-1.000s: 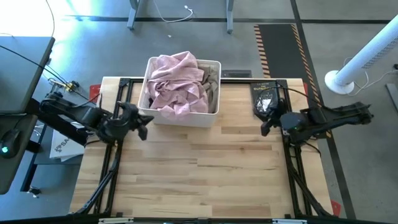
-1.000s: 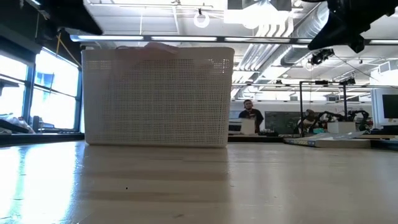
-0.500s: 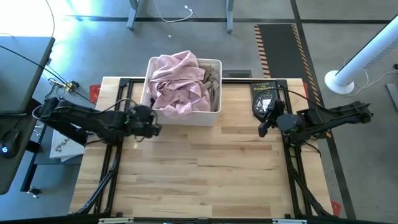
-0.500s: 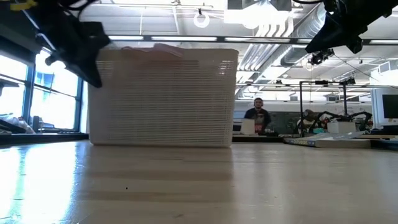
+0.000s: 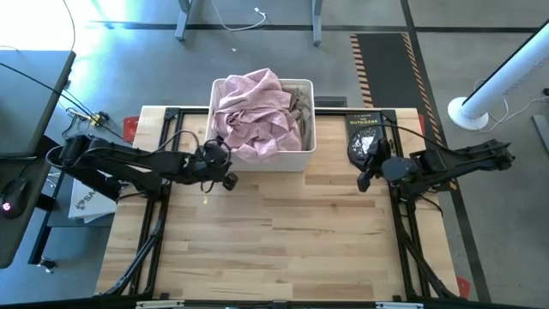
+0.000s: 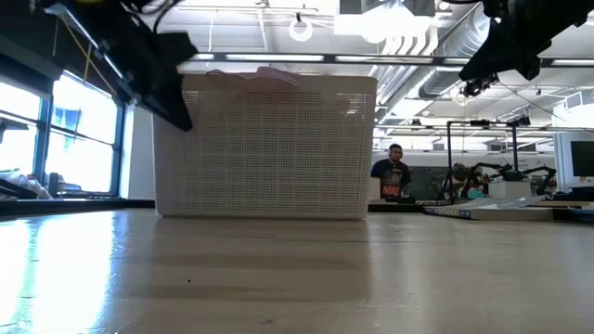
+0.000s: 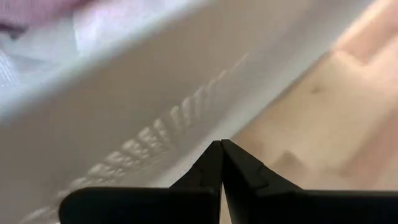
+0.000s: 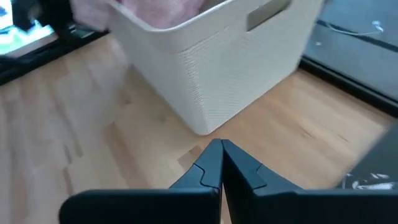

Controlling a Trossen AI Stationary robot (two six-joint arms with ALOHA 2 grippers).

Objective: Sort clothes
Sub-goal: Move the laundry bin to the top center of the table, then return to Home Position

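Left gripper: the left gripper (image 5: 225,168) hangs with fingers pressed together, holding nothing, right at the near left corner of the white lattice basket (image 5: 299,153).
Right gripper: the right gripper (image 5: 364,178) waits well off to the basket's other side, fingers pressed together and empty, above the desk (image 5: 283,240).
Clothes: the light pink garment (image 5: 250,116) lies heaped on top inside the basket, just beyond the left gripper; a dark olive-brown piece (image 5: 297,107) shows at the heap's far edge. Other garments cannot be made out.
Step in hand: by the look of it, the left gripper is pushing the basket to the right; no garment has been lifted out yet.
Next move: the left gripper would likely need to rise over the rim, spread its fingers and pinch a fold of the pink cloth.
Background: a person (image 6: 395,176) stands far off in the room.
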